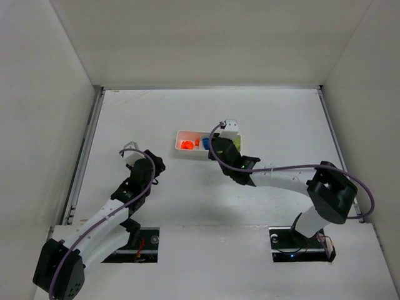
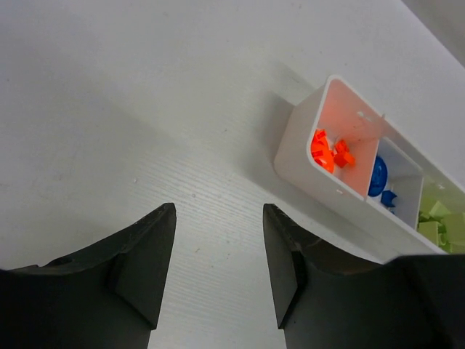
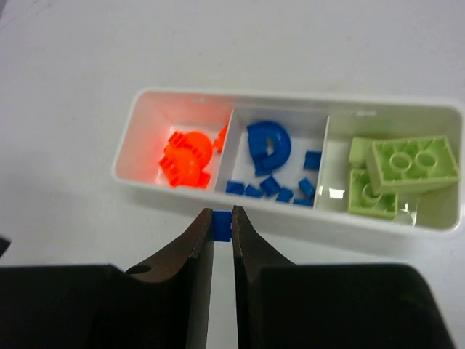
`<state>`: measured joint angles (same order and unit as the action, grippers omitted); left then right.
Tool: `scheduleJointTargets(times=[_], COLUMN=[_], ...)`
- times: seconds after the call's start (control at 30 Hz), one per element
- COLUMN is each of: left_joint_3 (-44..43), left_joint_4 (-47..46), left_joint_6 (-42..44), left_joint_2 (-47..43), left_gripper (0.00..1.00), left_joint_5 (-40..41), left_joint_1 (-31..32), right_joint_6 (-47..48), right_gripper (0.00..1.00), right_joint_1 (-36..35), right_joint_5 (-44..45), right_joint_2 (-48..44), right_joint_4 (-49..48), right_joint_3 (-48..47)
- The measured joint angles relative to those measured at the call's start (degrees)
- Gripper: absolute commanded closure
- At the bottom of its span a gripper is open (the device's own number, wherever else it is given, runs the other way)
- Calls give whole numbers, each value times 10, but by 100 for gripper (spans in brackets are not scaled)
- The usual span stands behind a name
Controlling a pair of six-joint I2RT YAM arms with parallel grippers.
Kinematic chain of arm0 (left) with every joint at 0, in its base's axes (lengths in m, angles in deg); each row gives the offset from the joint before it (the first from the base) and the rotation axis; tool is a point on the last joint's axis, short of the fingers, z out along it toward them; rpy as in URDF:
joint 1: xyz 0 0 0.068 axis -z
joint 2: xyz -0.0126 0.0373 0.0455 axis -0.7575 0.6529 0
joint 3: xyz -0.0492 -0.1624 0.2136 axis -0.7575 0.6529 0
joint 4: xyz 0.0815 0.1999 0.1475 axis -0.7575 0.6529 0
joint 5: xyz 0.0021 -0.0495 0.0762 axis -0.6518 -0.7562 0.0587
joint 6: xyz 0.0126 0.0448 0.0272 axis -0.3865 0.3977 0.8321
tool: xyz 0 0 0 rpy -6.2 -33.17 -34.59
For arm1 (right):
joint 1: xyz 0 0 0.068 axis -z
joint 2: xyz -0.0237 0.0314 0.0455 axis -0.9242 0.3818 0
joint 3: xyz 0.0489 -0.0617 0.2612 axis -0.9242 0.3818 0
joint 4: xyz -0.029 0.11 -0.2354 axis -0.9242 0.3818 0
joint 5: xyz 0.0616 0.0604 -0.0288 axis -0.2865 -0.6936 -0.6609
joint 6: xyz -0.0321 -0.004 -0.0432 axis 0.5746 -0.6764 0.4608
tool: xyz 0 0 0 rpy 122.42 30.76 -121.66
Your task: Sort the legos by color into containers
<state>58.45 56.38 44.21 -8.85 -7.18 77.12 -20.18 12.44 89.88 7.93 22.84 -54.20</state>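
Legos (image 3: 269, 145) are tiny, light, hard, slippery. Right end effector (image 3: 221, 227) pinches a blue brick (image 3: 221, 224) by its flat sides near the tray (image 3: 290, 212); left end effector (image 2: 219, 251) gapes wide, empty.

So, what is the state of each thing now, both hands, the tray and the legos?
left hand: open, empty, over the table
right hand: shut on the small blue lego
small blue lego: pinched, outside the tray, by its near wall
tray: upright, all three compartments partly filled
orange legos: in left compartment
blue legos: in middle compartment
green legos: in right compartment
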Motion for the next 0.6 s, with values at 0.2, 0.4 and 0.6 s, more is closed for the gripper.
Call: scheduleJointTargets(times=[0.2,0.4,0.6], left_joint_3=[11,12,16], left_joint_4=[22,35,43], left_joint_6=[0,0,0], left_joint_2=[-21,-34,-34], left_gripper=[48,47,42], left_joint_5=[0,0,0], left_joint_1=[-2,-6,-6], right_joint_6=[24,33,34], right_gripper=[75,57,53], right_joint_1=[59,67,67], right_joint_5=[-31,-54,-57], right_joint_2=[74,106,57], right_joint_4=[-12,-12,-14], right_joint_3=[-43,-63,-34])
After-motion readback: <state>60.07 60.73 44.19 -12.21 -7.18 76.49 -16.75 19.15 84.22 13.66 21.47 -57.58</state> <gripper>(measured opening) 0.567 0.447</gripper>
